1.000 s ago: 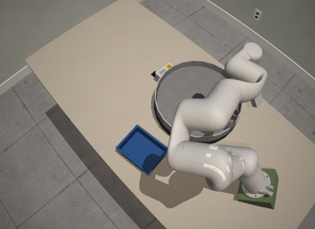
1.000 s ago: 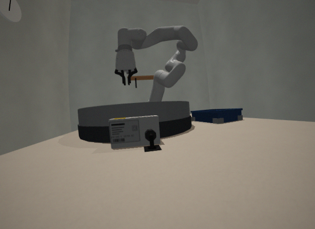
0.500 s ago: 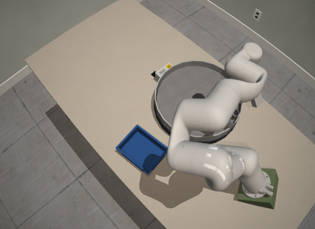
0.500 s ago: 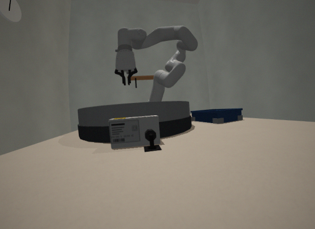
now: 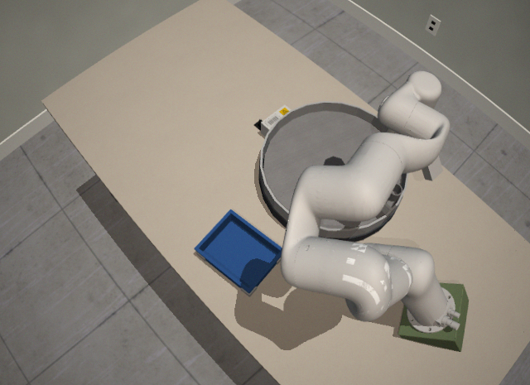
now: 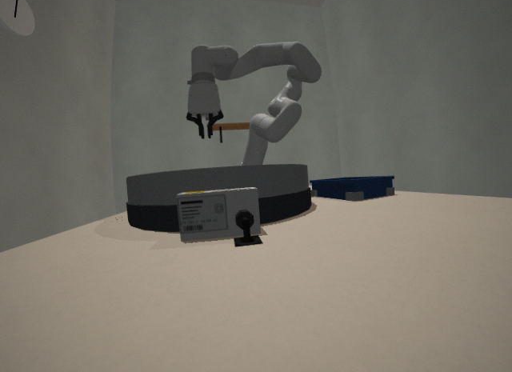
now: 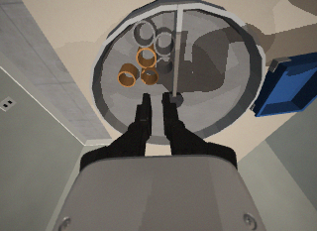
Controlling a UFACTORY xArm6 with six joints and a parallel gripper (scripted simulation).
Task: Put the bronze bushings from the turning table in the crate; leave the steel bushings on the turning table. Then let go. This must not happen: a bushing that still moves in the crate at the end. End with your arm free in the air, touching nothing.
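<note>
My jaws (image 6: pixel 206 130), narrowly parted and empty, hang above the turning table (image 5: pixel 272 201) (image 6: pixel 218 182) (image 7: pixel 255 62). Three bronze bushings (image 7: pixel 128 75) (image 7: pixel 147 57) (image 7: pixel 150 75) cluster beside steel ones (image 7: pixel 145 34) (image 7: pixel 163 43). I should open, centre over the outermost bronze, then descend straight.

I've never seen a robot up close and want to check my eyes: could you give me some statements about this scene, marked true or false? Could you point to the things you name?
1. The crate (image 5: pixel 231 262) (image 6: pixel 351 187) (image 7: pixel 287 87) is blue. True.
2. The gripper (image 6: pixel 206 135) (image 7: pixel 157 101) holds a ring. False: nothing is between its fingers.
3. Three bronze bushings (image 7: pixel 147 57) are visible on the turning table (image 5: pixel 308 146) (image 6: pixel 218 180) (image 7: pixel 218 109). True.
4. The gripper is down inside the crate. False: it hangs above the turning table.
</note>
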